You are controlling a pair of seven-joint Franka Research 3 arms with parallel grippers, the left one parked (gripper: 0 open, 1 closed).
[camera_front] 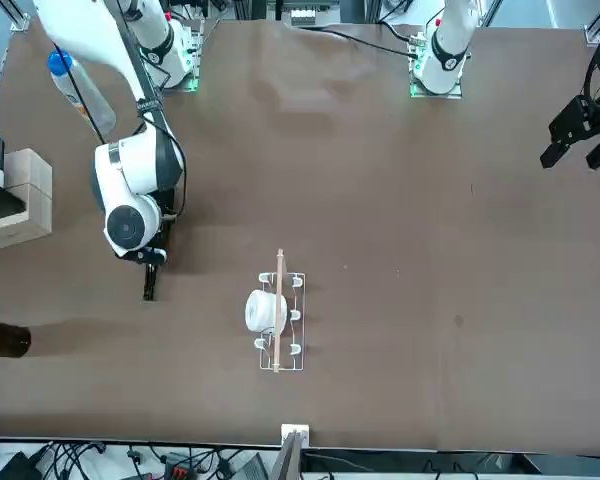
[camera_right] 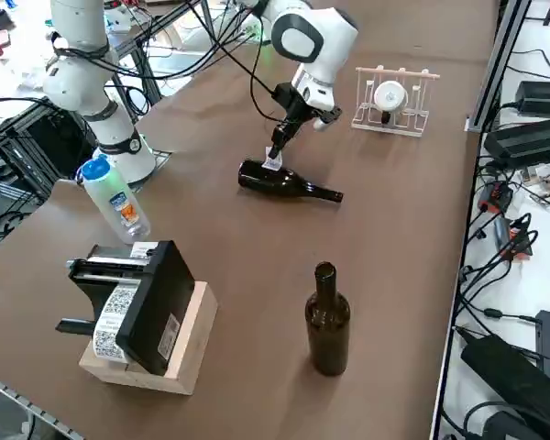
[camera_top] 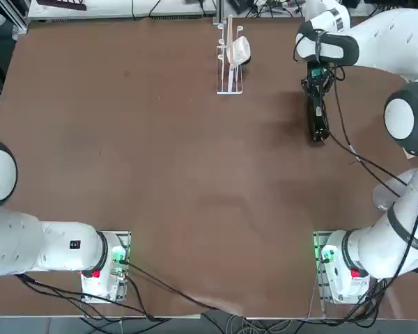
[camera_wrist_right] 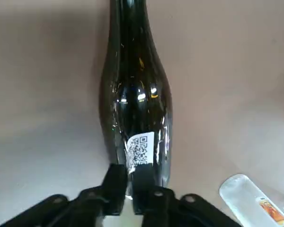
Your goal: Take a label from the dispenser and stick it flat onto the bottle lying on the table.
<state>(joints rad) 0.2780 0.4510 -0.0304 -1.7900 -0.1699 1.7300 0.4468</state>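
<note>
From my remote seat I'd call this most of the way done: the label (camera_wrist_right: 140, 150) is off the dispenser (camera_right: 392, 99) and partly down on the bottle (camera_wrist_right: 135, 101), directly under my end effector (camera_wrist_right: 129, 182), which is at its near edge. Still left: press flat. Bottle lies on the worktop (camera_top: 160, 181), neck pointing straight away from the end effector.

The right gripper (camera_wrist_right: 129, 189) sits low over the bottle (camera_right: 280, 181), fingers close to the label (camera_wrist_right: 140, 150) at the glass. The dispenser (camera_top: 231, 57) stands well apart across open table, so the path between them is free. On the arm's outer side stand an upright bottle (camera_right: 327, 321), a plastic bottle (camera_right: 114, 199) and a printer (camera_right: 137, 304); the plastic bottle seems nearest.
</note>
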